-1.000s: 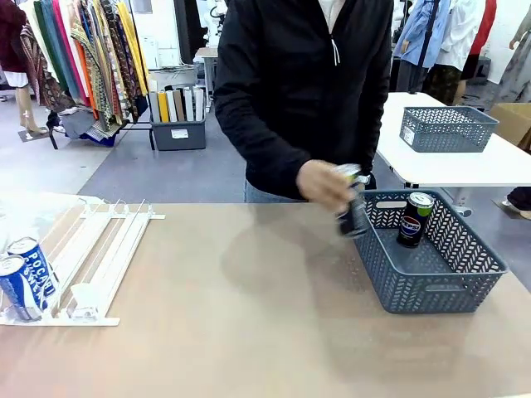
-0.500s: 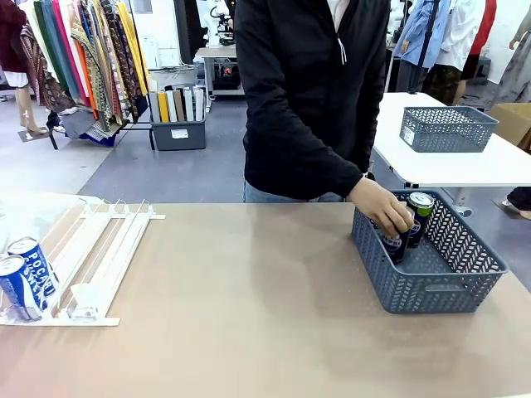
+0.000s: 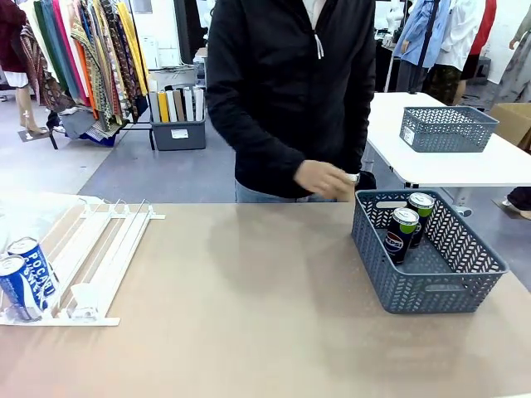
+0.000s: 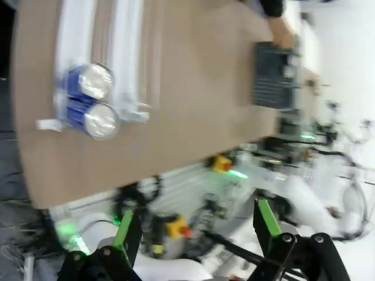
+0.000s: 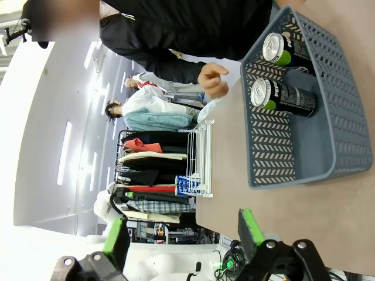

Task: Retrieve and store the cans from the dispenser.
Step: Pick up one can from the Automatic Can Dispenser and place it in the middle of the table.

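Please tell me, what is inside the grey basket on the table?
A dark Pepsi can and a second dark can stand upright inside the grey basket, silver tops up. From the front, the Pepsi can covers the second can's lower part.

The white dispenser (image 3: pixel 104 249) lies flat at the left end of the table (image 3: pixel 249 332). Its long parallel rails run from the far side toward the near edge, with small clear stops at the near end. Two blue-and-white cans (image 3: pixel 33 264) with silver tops stand one behind the other, touching, at the near end of a lane on its left side. Toward the table's right end, two dark cans (image 3: pixel 400 235) with green bands stand upright, close together, inside a grey lattice basket (image 3: pixel 431 290). The nearer one shows a Pepsi mark.
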Robot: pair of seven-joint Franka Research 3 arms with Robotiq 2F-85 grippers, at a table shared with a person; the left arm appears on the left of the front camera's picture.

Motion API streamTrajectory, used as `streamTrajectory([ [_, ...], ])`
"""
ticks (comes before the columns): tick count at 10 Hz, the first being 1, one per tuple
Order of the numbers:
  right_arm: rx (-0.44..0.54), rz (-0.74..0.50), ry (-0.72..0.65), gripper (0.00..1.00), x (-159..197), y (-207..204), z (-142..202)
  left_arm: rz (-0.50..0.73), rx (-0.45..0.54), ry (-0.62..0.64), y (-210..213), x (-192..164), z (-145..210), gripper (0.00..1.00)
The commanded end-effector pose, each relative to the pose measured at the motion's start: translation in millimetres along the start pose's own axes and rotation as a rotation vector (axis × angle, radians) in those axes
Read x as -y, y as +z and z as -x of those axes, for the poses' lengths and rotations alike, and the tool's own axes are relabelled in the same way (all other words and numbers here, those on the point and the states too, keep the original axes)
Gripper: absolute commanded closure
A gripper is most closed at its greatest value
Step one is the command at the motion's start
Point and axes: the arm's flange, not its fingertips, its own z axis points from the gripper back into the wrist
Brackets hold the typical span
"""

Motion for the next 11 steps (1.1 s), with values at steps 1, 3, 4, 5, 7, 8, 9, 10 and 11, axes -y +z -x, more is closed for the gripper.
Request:
streamTrajectory([
  [1,0.001,-0.012,0.026,0.0,0,0,-1,-0.589,-0.011,-0.115,-30,30,2,0.0],
  [3,0.001,-0.012,0.026,0.0,0,0,-1,-0.853,0.041,-0.174,-61,40,0,0.0],
  [4,0.001,-0.012,0.026,0.0,0,0,-1,-0.945,0.068,-0.235,-76,46,-2,0.0],
  [5,0.001,-0.012,0.026,0.0,0,0,-1,-0.978,0.012,-0.232,-87,50,-6,0.0],
  [7,0.001,-0.012,0.026,0.0,0,0,-1,-0.834,0.009,-0.239,-74,61,-11,0.0],
  [8,0.001,-0.012,0.026,0.0,0,0,-1,-0.834,0.009,-0.239,-74,61,-11,0.0],
  [9,0.001,-0.012,0.026,0.0,0,0,-1,-0.834,0.009,-0.239,-74,61,-11,0.0],
  [10,0.001,-0.012,0.026,0.0,0,0,-1,-0.834,0.009,-0.239,-74,61,-11,0.0],
  [11,0.001,-0.012,0.026,0.0,0,0,-1,-0.834,0.009,-0.239,-74,61,-11,0.0],
])
